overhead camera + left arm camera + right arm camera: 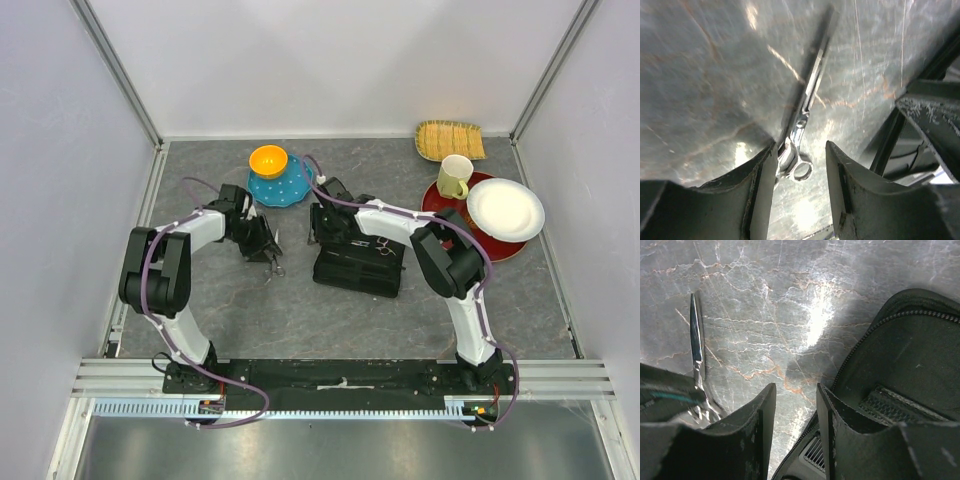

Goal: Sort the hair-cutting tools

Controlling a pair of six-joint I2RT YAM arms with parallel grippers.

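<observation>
One pair of silver scissors [274, 265] lies flat on the marble table top. In the left wrist view these scissors [809, 90] point away from me, and their finger rings sit between the fingers of my open left gripper [801, 147], close to the left finger and apart from the right one. A second pair of scissors [384, 245] rests on the black zip case [358, 268]. My right gripper [795, 387] stands open over bare table at the case's [910, 355] left edge, holding nothing. The first scissors [696, 340] show to its left.
An orange bowl [268, 160] sits on a blue plate [285, 188] at the back. At the back right a yellow mug [455, 177] and a white plate [505, 208] stand on a red tray [500, 250], with a woven mat [450, 140] behind. Walls enclose three sides.
</observation>
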